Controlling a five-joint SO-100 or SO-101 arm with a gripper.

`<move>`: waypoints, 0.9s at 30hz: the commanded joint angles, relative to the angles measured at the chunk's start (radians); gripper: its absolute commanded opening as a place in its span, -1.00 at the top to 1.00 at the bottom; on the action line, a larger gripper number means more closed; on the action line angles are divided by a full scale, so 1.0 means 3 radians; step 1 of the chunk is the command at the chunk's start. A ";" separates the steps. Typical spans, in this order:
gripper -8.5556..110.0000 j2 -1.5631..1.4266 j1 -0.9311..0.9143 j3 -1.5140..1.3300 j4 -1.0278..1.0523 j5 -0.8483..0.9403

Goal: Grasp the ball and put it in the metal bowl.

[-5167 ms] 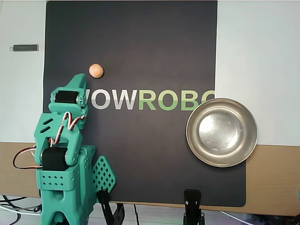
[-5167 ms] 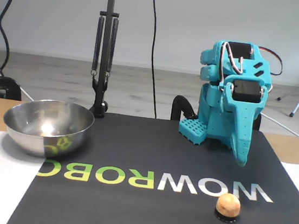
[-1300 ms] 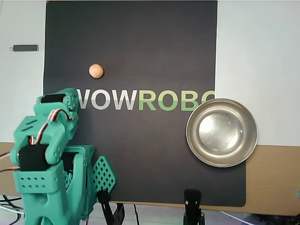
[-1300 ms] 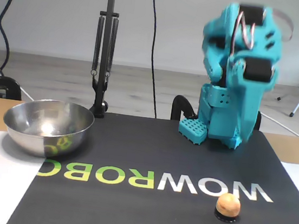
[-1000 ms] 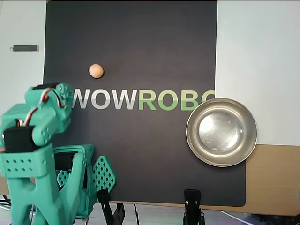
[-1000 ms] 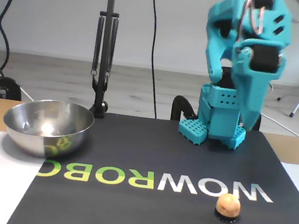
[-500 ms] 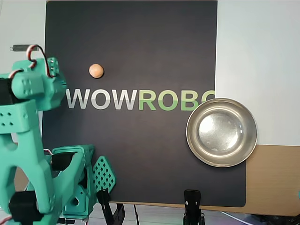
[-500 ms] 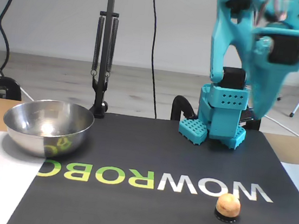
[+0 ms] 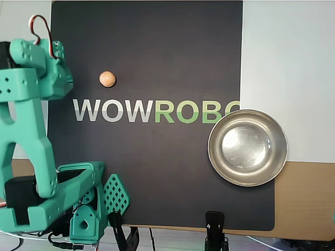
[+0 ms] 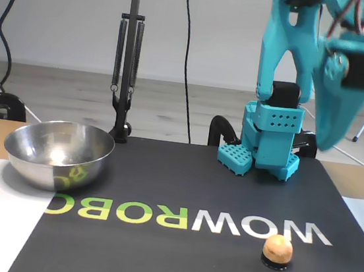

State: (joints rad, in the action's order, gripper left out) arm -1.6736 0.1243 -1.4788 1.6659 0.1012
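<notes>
Peach-orange and matte, the ball (image 9: pixel 107 79) sits alone on the black mat (image 9: pixel 157 47), just beyond the white "W" of the printed lettering (image 9: pixel 152 111) in the overhead view; in the fixed view the ball (image 10: pixel 278 247) appears to perch on a small dark ring or base, though that could be only its shadow. Nothing touches it. The metal bowl (image 9: pixel 217 154) lies well apart from it, at the mat's right edge in the overhead view and at the left in the fixed view (image 10: pixel 17 149), empty and shiny. The teal arm (image 9: pixel 26 141) is raised high on its base (image 10: pixel 264 143), and the gripper (image 10: pixel 328 137) hangs in the air well above the surface, off to the ball's side, not over it; it is blurred in the fixed view and seen from behind in the overhead view, so I cannot tell whether it is wide or narrow. The job looks barely begun: the reach toward the ball has yet to close. The main risk from here is the ball itself, which is round and smooth and would roll away at a glancing touch if the gripper came down off-centre or too narrow. If there is a perch under it, a sideways nudge could tip it off. A weak pinch could also let it drop during the long carry across the mat to the bowl.
</notes>
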 commanded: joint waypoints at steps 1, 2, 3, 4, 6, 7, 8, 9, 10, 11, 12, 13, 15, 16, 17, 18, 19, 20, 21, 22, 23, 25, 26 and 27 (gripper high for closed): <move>0.86 0.0102 0.0020 0.0210 0.0000 0.0010; 0.86 0.0138 0.0020 0.0235 -0.0005 0.0010; 0.86 0.0169 0.0020 0.0266 -0.0005 0.0010; 0.86 0.0199 0.0020 0.0286 -0.0005 0.0010; 0.86 0.0266 0.0020 0.0337 -0.0005 0.0010; 0.86 0.0302 0.0020 0.0363 -0.0005 0.0010; 0.86 0.0332 0.0020 0.0378 -0.0005 0.0010; 0.86 0.0363 0.0020 0.0394 -0.0005 0.0010; 0.86 0.0389 0.0020 0.0399 -0.0005 0.0010; 0.86 0.0414 0.0020 0.0409 -0.0005 0.0010; 0.86 0.0435 0.0020 0.0409 -0.0010 0.0010; 0.86 0.0450 0.0020 0.0409 -0.0010 0.0010; 0.86 0.0465 0.0015 0.0409 -0.0010 0.0010; 0.86 0.0465 0.0010 0.0409 -0.0010 0.0010; 0.86 0.0465 0.0005 0.0409 -0.0010 0.0010; 0.86 0.0465 0.0000 0.0409 -0.0010 0.0010; 0.86 0.0465 -0.0005 0.0409 -0.0010 0.0010; 0.86 0.0465 -0.0005 0.0409 -0.0010 0.0010; 0.86 0.0470 -0.0005 0.0409 -0.0015 0.0010; 0.86 0.0470 -0.0010 0.0404 -0.0015 0.0010; 0.86 0.0470 -0.0010 0.0399 -0.0015 0.0010; 0.86 0.0476 -0.0015 0.0389 -0.0015 0.0010; 0.86 0.0476 -0.0020 0.0378 -0.0015 0.0010; 0.86 0.0476 -0.0056 0.0373 -0.0015 0.0010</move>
State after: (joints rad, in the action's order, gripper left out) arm -1.5263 0.1181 -1.3959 1.6582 0.1012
